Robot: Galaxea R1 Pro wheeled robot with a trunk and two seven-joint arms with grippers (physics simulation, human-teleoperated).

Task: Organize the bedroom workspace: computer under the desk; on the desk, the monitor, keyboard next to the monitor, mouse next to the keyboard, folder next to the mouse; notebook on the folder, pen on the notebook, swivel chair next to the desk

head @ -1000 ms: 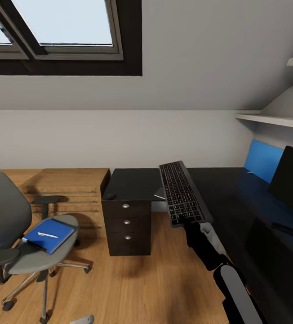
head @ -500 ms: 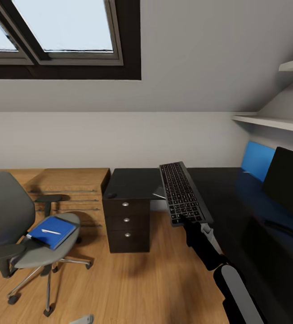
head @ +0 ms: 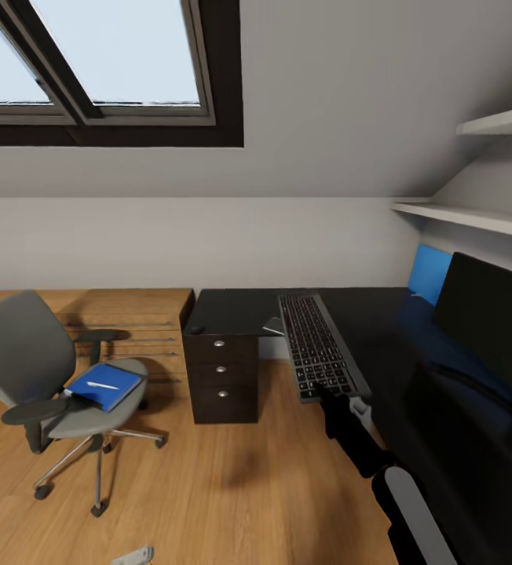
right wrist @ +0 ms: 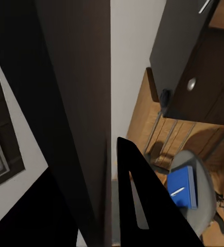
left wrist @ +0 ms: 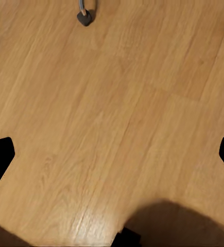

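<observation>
— Where's the flat black keyboard with the grey frame (head: 320, 347) now?

— Up in the air, pinched at its near end by the right gripper (head: 327, 392), jaws clamped on the edge. It hangs over the gap between the small dark drawer cabinet (head: 224, 369) and the long black desk (head: 389, 329), its far end just reaching the desk's front corner.

— Anything changed in the last second?

— The whole room has drawn inward in the head view, so the robot itself has backed away. The big black monitor (head: 488, 314) on the right shows more of itself than a second ago, and the grey swivel chair (head: 48, 377) looks smaller and further off. The keyboard has kept its place before the arm, so I'd say it's being carried along, not dropped.

— What does that mean for the job?

— It looks like lining up to set the keyboard down beside the monitor. That step isn't done yet.

— And the rest?

— The blue folder (head: 104, 386) lies on the chair seat with a white pen (head: 101, 385) on top, untouched. Whether a notebook sits in that stack, I can't tell. A small dark mouse (head: 196, 329) rests on the cabinet's top near its front left corner.

— The left gripper (left wrist: 112, 154)?

— Hanging over bare wooden floor (left wrist: 112, 103), fingers spread wide, holding nothing.
</observation>
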